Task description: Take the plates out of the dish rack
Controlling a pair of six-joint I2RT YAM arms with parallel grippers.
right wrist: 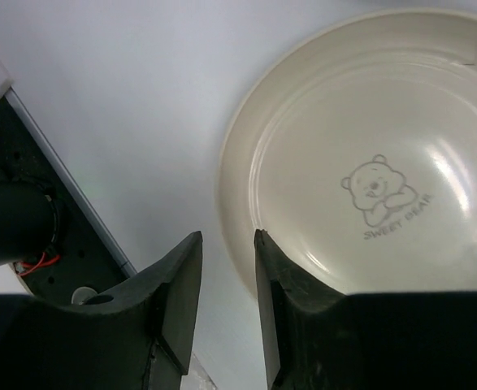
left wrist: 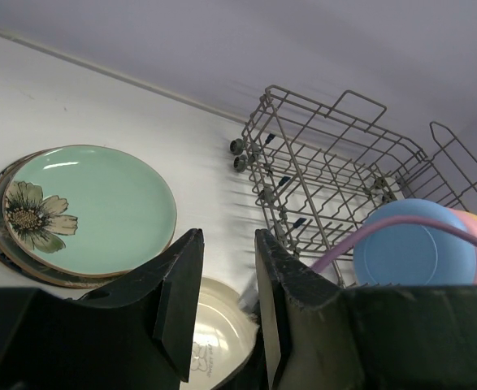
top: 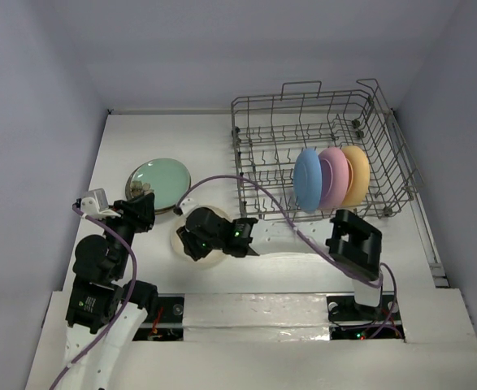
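The grey wire dish rack [top: 303, 122] [left wrist: 319, 162] stands at the back right. Three plates stand upright in it: sky blue [top: 306, 180] [left wrist: 417, 252], pink [top: 333, 175] and orange-yellow [top: 357, 172]. A mint green plate [top: 161, 180] [left wrist: 92, 207] tops a stack lying flat at the left. A cream plate [top: 208, 260] [right wrist: 368, 146] [left wrist: 218, 333] with a bear print lies flat on the table. My right gripper [top: 191, 236] [right wrist: 227, 236] hangs open over its rim, gripping nothing. My left gripper [top: 145, 203] [left wrist: 228, 236] is open and empty, between the stack and the cream plate.
A purple cable [top: 246, 183] runs from the right arm across the rack's front left corner. The right arm lies stretched along the white table's [top: 140, 138] near edge. Walls close in the table at the back and on both sides.
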